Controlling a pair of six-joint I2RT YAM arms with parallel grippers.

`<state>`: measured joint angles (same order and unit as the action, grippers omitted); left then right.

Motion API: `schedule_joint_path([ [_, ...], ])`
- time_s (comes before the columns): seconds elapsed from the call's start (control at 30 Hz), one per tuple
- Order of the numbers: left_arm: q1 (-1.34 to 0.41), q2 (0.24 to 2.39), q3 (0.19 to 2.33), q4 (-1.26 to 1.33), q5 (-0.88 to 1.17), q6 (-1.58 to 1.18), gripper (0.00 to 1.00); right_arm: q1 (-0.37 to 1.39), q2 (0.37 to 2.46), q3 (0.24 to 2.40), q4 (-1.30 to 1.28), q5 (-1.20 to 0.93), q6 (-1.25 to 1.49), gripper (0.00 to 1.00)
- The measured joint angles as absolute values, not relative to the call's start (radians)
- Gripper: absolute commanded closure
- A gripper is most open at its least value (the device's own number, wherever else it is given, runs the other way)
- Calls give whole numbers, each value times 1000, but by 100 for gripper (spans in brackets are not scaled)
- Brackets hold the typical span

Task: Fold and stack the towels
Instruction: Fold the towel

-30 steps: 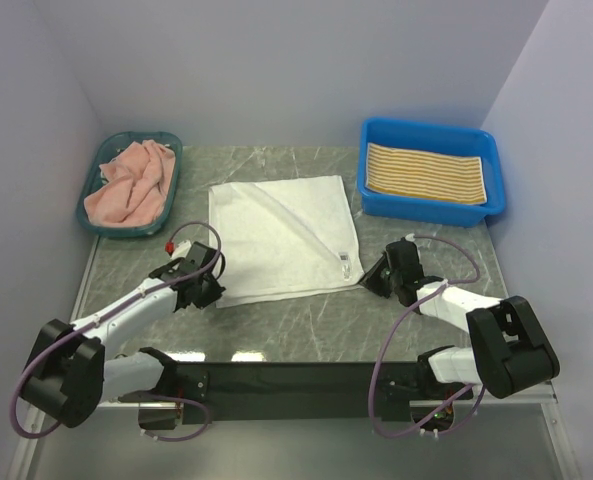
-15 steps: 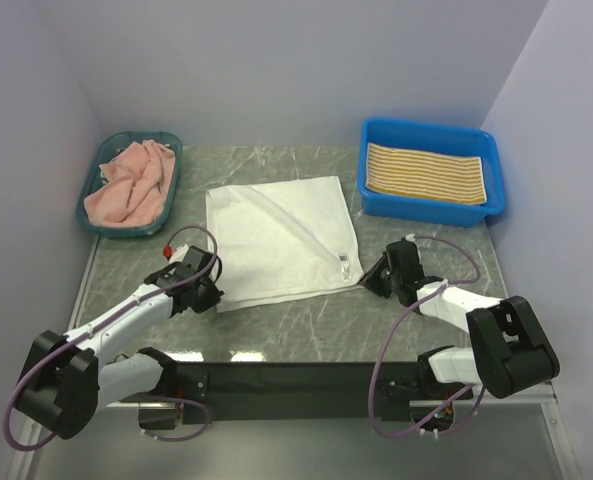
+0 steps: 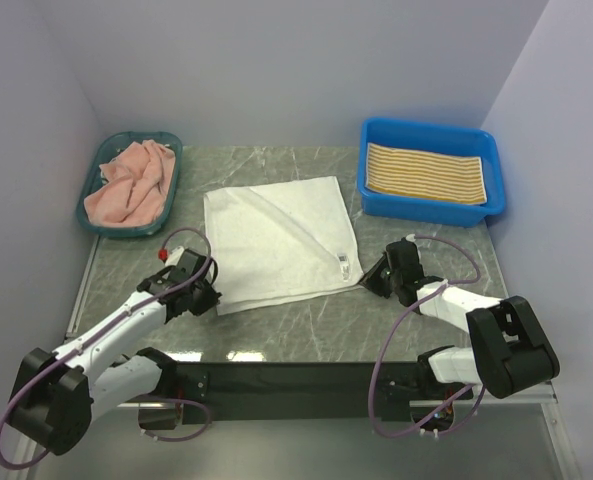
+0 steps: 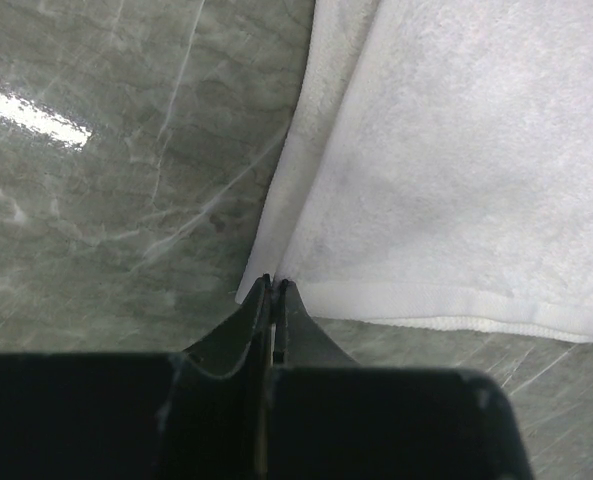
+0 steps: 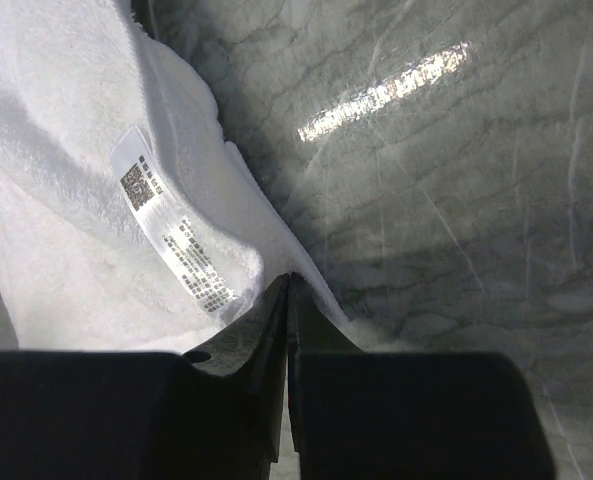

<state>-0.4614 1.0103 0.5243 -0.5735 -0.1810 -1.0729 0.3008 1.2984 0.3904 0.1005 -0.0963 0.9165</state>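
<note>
White towel (image 3: 281,240) spread flat mid-table (image 3: 306,320). Near left corner pinched between the pressed-together jaws of left gripper (image 3: 204,297); near right corner (the labelled one) pinched likewise by right gripper (image 3: 374,277). Pink towel (image 3: 128,185) bunched in teal basket (image 3: 126,231), far left corner; yellow-striped towel (image 3: 426,172) folded in blue bin (image 3: 426,208), far right corner.
</note>
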Motion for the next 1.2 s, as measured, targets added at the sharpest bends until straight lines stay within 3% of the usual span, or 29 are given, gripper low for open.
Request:
schedule_joint_path([
  [0.4,-460,956,411,-543,-140,-1152,97,300,1298,385,109,-96,927,92],
  [0.5,-459,934,396,-536,-138,-1177,91,300,1297,385,109,-94,927,91],
  [0.67,-459,867,385,-574,-147,-1220,72,300,1264,385,74,-76,919,85],
  [0.77,-459,810,392,-622,-163,-1231,50,300,1211,385,26,-53,896,81],
  [0.83,-459,793,417,-668,-176,-1234,39,299,1168,386,-15,-30,871,71],
  [0.9,-459,789,461,-696,-188,-1229,37,299,1119,395,-72,-2,831,64],
  [1.07,-459,846,629,-711,-223,-1188,39,305,1040,475,-169,39,722,64],
  [1.2,-458,1022,794,-661,-245,-1125,41,327,1052,620,-181,39,627,64],
])
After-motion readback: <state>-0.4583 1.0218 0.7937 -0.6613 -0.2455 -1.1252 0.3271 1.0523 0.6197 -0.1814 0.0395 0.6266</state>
